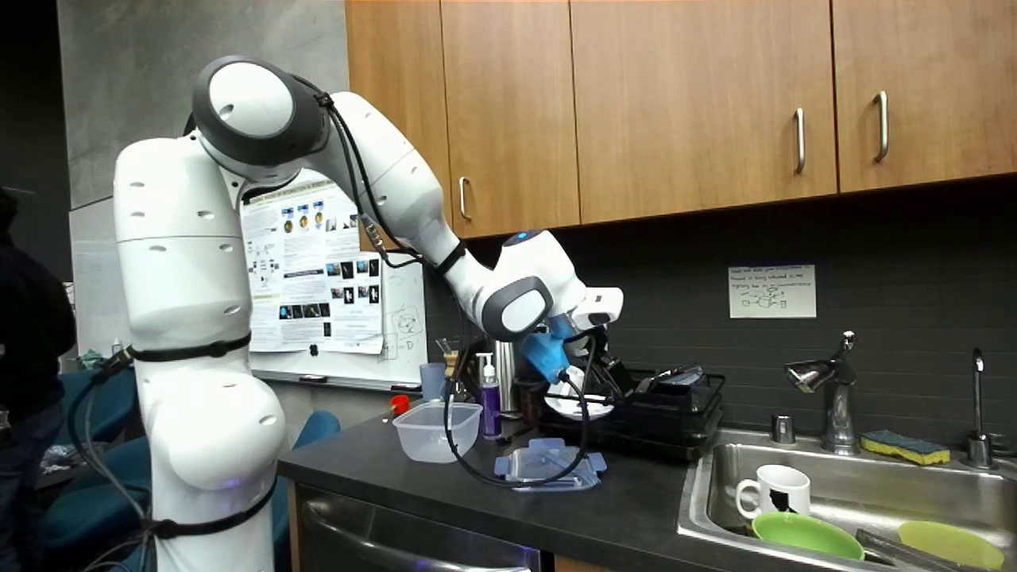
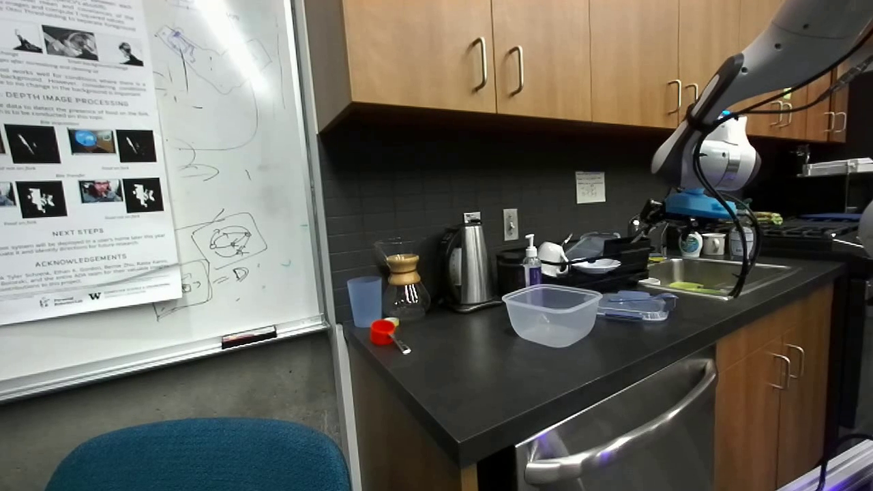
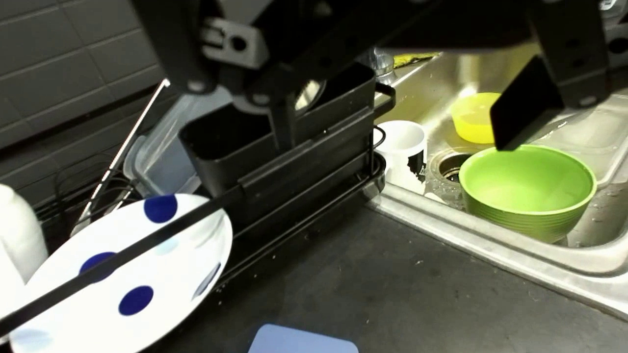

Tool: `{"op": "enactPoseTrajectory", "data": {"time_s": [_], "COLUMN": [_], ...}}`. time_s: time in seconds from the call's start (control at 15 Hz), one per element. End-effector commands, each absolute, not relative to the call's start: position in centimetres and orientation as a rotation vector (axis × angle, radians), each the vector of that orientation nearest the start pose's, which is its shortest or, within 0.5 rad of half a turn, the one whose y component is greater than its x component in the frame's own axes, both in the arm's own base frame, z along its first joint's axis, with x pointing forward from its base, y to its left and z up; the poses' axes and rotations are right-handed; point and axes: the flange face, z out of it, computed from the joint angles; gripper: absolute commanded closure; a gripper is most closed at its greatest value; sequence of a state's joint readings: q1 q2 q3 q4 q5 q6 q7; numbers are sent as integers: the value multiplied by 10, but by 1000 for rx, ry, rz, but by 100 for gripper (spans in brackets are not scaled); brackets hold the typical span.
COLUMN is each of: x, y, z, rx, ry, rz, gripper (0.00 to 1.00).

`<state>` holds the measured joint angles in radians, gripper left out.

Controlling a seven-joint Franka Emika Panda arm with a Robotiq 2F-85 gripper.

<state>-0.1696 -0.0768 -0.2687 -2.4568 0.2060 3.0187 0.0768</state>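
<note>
With its fingers (image 3: 525, 105) standing wide apart, the gripper (image 3: 397, 142) is hovering near the black utensil caddy (image 3: 338, 162) in the dish rack (image 1: 675, 441). A polka-dot plate (image 3: 167, 267) is resting near it, and a white mug (image 3: 395, 162) and a green bowl (image 3: 527, 191) are sitting in the metal sink (image 3: 466, 233).

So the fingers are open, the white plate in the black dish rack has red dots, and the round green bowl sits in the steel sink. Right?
Not quite: the wrist view shows blue dots, not red, on the white plate in the black dish rack. The fingers are open, and the round green bowl sits in the steel sink.
</note>
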Motion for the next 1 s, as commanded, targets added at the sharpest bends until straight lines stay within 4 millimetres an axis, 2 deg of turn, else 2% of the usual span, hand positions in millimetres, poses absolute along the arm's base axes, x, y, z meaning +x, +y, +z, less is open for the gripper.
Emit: {"op": "enactPoseTrajectory", "data": {"time_s": [0.0,0.33,0.4,0.93], "x": [473,488,481,481], "y": [-234,-228,-226,-226], "z": [404,422,416,415], "rx": [-2771,-2795,-2787,-2784], "ry": [1074,1024,1021,1025], "rz": [-1075,-1139,-1129,-1126], "gripper": [0,0,0,0]}}
